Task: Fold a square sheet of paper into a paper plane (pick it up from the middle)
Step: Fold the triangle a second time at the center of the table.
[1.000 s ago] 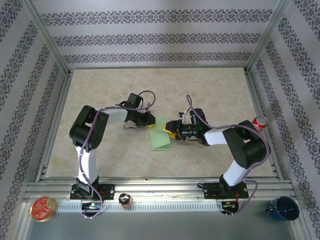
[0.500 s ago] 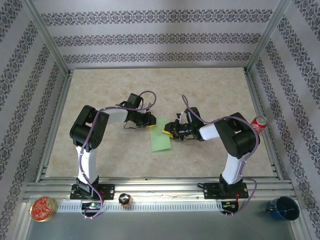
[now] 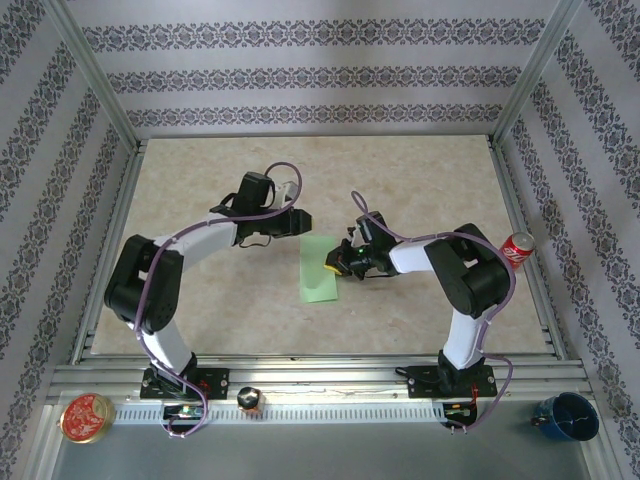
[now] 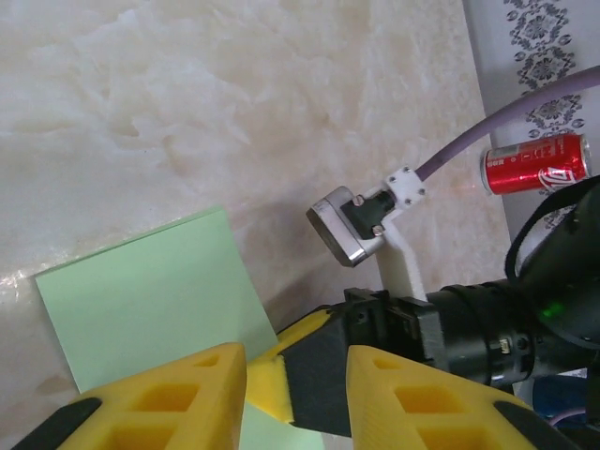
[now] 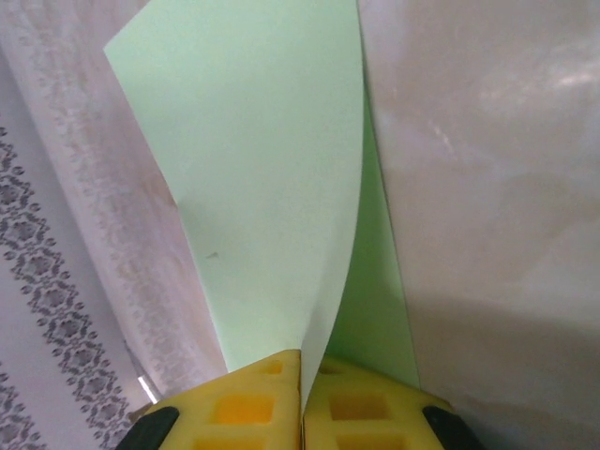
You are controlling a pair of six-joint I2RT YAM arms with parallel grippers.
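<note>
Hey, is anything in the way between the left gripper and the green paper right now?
Nothing separate lies between them. The left gripper hovers open near the far edge of the thin pale-green paper sheet. Only the right gripper, shut on the sheet's right edge, crowds that side.

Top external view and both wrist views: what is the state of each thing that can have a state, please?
square sheet of paper: folded into two layers, lying on the table, upper layer lifted at one edge.
right gripper: shut on the lifted edge of the paper.
left gripper: open, holding nothing.
red can: upright.
blue mug: upright.
</note>
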